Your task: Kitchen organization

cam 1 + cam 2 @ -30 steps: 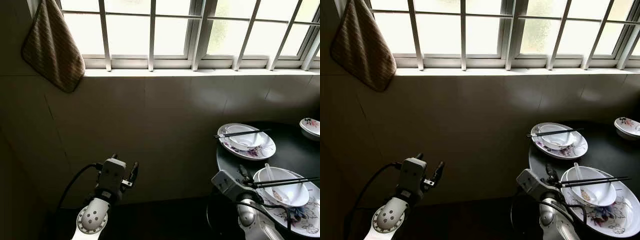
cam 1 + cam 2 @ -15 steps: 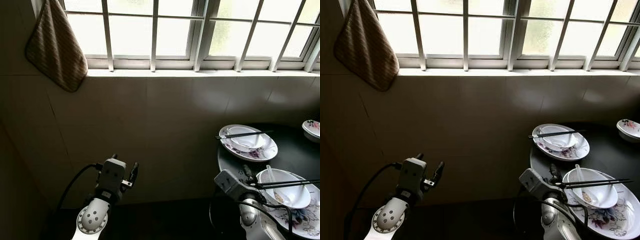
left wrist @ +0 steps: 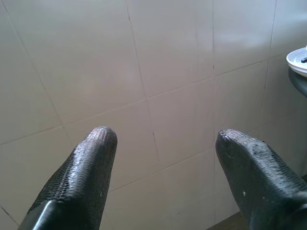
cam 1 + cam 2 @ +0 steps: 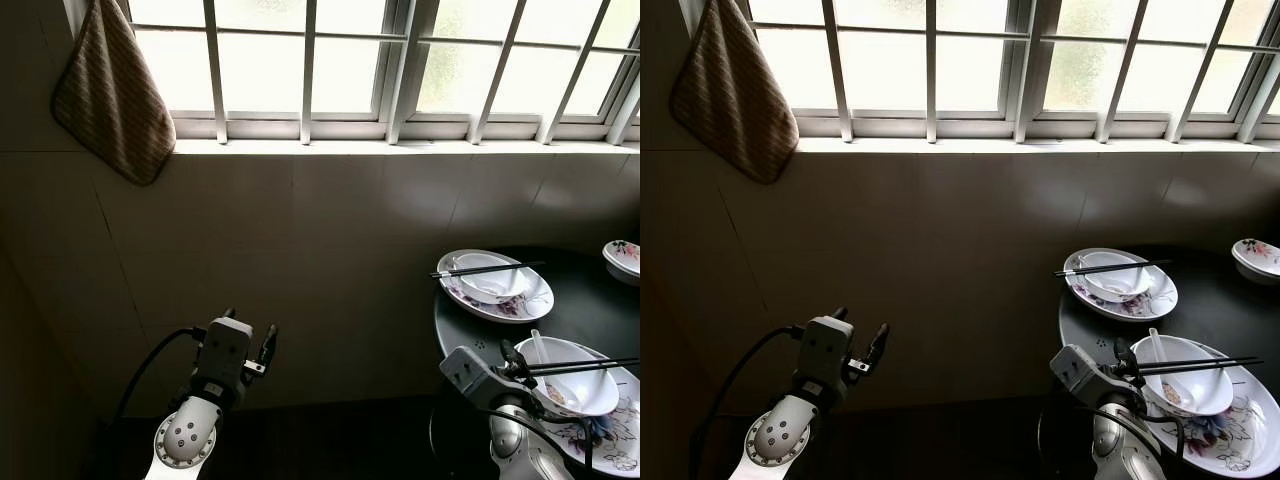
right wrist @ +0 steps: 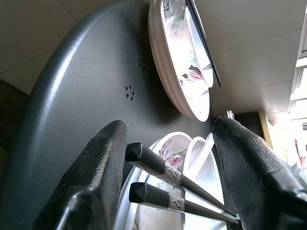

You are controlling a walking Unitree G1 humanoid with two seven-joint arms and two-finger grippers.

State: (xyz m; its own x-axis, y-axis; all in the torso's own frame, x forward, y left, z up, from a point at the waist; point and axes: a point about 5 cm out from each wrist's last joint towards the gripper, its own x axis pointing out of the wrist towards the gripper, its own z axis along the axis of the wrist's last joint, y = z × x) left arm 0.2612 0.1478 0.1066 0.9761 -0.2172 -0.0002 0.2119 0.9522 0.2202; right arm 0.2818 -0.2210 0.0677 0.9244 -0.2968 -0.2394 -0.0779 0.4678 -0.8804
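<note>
Round black table (image 4: 590, 305) by the tiled wall, near floral plate (image 4: 610, 440) holding bowl (image 4: 585, 385) with spoon (image 4: 541, 349), black chopsticks (image 5: 168, 184) between the right gripper's (image 5: 168, 167) spread fingers, left gripper (image 3: 163, 153) open, idle

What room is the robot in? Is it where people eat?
Probably a kitchen or dining corner. A dark round table holds flowered plates with bowls, a spoon and chopsticks. A cloth hangs by the barred window over a tiled wall.
</note>
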